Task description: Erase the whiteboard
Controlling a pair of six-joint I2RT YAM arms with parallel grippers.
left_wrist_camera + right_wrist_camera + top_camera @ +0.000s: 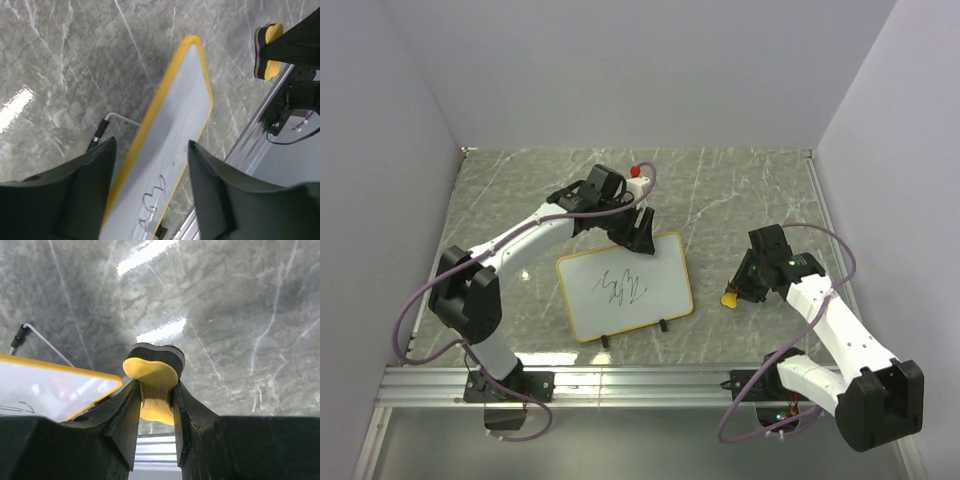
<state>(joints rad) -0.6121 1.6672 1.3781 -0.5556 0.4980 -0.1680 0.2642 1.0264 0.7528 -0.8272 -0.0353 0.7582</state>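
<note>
The whiteboard [625,285] stands propped in the middle of the table, yellow-framed, with a dark scribble [623,288] on its face. My left gripper [638,232] is at its far edge. In the left wrist view the two fingers stand wide apart, open, with the whiteboard [170,150] showing between them. My right gripper [740,290] is to the right of the board, apart from it, shut on the small yellow eraser [729,298]. The right wrist view shows the eraser [152,372] pinched at its waist, black felt side away from me, and the board's corner [50,385] at left.
The board's wire stand [107,122] sticks out behind it. A metal rail [650,380] runs along the near table edge. White walls close in the marble table at the back and both sides. The right arm and eraser [270,50] show past the board.
</note>
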